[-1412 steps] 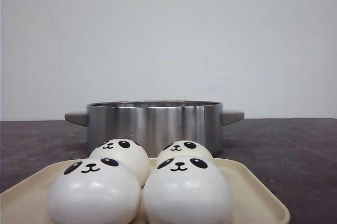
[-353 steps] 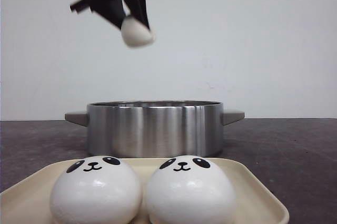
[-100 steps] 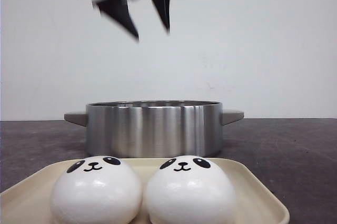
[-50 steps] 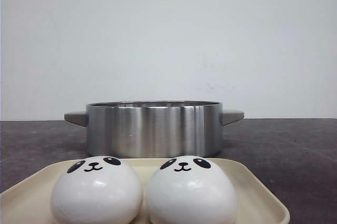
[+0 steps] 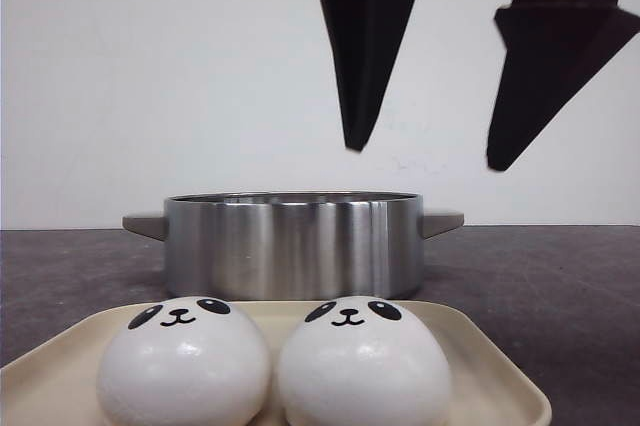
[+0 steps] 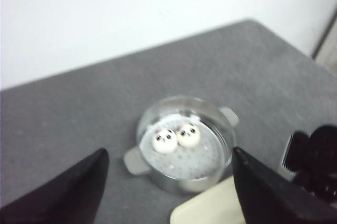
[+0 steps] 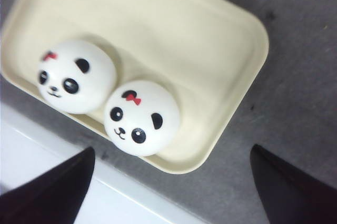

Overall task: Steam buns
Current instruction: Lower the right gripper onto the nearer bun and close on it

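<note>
Since half a second ago, we note the right gripper [image 5: 425, 156] has entered above the tray [image 5: 495, 366], its fingers spread wide and holding nothing. Nearest us, two buns [image 5: 185, 361] [image 5: 362, 364] sit side by side, touching, on the tray. Behind it stands the steel pot [image 5: 292, 243], where two more buns [image 6: 165, 140] [image 6: 188, 134] rest; the left gripper [image 6: 168, 182] hangs high above, fingers apart and empty.
</note>
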You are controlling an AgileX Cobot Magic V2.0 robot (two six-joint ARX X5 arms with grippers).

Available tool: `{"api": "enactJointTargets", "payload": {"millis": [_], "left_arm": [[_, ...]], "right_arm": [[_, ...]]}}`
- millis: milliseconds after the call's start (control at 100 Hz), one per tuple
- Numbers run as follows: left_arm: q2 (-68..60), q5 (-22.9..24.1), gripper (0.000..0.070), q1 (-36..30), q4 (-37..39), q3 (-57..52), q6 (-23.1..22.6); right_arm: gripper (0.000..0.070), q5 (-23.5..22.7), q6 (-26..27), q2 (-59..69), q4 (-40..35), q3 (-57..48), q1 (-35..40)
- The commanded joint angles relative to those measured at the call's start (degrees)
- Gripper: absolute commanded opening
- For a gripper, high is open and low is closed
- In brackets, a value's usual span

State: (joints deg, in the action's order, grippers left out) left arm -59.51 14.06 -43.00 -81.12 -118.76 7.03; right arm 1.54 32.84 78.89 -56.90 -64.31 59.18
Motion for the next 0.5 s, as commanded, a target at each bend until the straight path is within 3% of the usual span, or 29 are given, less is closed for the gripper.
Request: {"api": "enactJointTargets", "payload": {"millis": [0,490], "left_arm": [[0.46,0.98,0.0424,-0.48,-0.37,-1.49,0.35],[4.28,1.36,0.0424,-0.48,-1.64,-1.46,1.01]], "right_arm": [[0.0444,-0.31,1.68,1.07,0.42,-0.59,1.99],[0.0418,-0.11,5.88,4.76,4.81,-0.57,7.80]]}}
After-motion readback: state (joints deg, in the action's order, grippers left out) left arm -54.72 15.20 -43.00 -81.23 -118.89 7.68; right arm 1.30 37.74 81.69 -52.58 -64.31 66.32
